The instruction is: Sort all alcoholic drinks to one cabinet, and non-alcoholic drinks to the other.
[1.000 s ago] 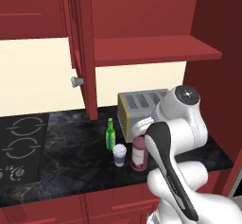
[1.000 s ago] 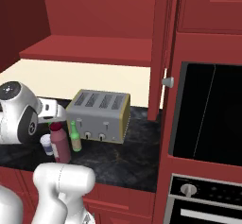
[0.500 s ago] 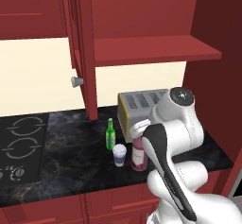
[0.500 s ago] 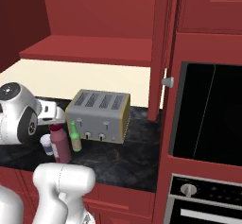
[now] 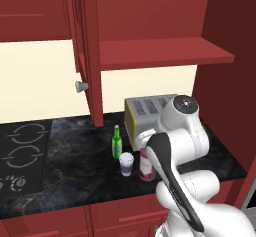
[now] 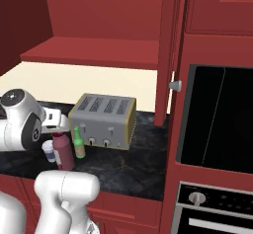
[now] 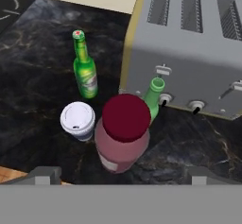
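Juice bottle (image 7: 122, 133): wide, round-shouldered, dark red-purple body with a pale label low on its side and a smooth maroon cap; stands upright on the counter (image 7: 42, 53) in front of the toaster (image 7: 189, 48), near the counter's front edge.
Cup (image 7: 78, 119): small, white domed lid with a dark sleeve below it; upright, just beside the juice bottle, on the side away from the toaster.
Bright green bottle (image 7: 84, 72): slim glass, long neck, red-marked cap, label round its body; upright, just behind the cup and apart from the toaster.
Paler olive bottle (image 7: 152, 100): slim long neck and open-looking mouth show; its body shows beside the juice bottle; it stands between that bottle and the toaster's front, and whether it touches either cannot be told.
Gripper (image 7: 118, 176): jaws spread wide apart, nothing between them; the fingertips (image 7: 45, 176) sit on either side of the juice bottle and above it, clear of the cap.
Counter: glossy black stone with pale veins.
Toaster: boxy brushed-grey metal with yellowish end panels, four long slots on top, levers and knobs on the front.
Cabinet (image 5: 165, 51): deep red, door swung open, one flat shelf with nothing seen on it.
Cooktop (image 5: 22, 153): flat black, pale ring markings, at the counter's left end.
Oven (image 6: 217, 124): dark glass door in a red column.
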{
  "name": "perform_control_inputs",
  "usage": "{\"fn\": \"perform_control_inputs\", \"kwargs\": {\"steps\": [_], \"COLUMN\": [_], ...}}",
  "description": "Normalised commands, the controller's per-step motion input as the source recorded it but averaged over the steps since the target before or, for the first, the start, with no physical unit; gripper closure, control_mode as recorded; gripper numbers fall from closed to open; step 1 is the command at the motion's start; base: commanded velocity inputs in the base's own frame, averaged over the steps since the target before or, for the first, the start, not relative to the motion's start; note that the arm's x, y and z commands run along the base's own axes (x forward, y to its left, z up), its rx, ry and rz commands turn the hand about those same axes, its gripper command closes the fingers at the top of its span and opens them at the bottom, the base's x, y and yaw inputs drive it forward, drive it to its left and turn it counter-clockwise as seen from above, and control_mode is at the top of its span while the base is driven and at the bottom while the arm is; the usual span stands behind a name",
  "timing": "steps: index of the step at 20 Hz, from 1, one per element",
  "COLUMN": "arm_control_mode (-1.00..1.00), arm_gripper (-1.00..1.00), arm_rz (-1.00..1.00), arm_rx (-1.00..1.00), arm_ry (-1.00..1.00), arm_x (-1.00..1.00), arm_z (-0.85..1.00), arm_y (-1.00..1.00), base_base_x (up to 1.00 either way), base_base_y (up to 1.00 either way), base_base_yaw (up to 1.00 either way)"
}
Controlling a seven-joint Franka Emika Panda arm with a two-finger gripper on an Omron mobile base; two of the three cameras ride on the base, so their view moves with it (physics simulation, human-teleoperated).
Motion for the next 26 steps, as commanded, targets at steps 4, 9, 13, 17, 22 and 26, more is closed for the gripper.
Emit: {"fn": "perform_control_inputs", "kwargs": {"steps": [4,9,13,17,22,26], "arm_control_mode": [-1.0,-1.0,-1.0,-1.0,-1.0,-1.0], "arm_gripper": [-1.0,-1.0,-1.0,-1.0,-1.0,-1.0], "arm_rz": [0.0,0.0,0.0,-0.01,-0.01,0.0], "arm_rx": [0.0,0.0,0.0,0.0,0.0,0.0], "arm_ry": [0.0,-0.01,-0.03,-0.03,-0.02,-0.02], "arm_x": [0.03,0.07,0.15,0.19,0.18,0.14], "arm_z": [-0.28,-0.29,-0.25,-0.23,-0.22,-0.18], "arm_y": [0.0,0.0,0.0,0.0,0.0,0.0], "base_base_x": [0.0,0.0,0.0,0.0,0.0,0.0], "base_base_y": [0.0,0.0,0.0,0.0,0.0,0.0], "base_base_yaw": [0.0,0.0,0.0,0.0,0.0,0.0]}}
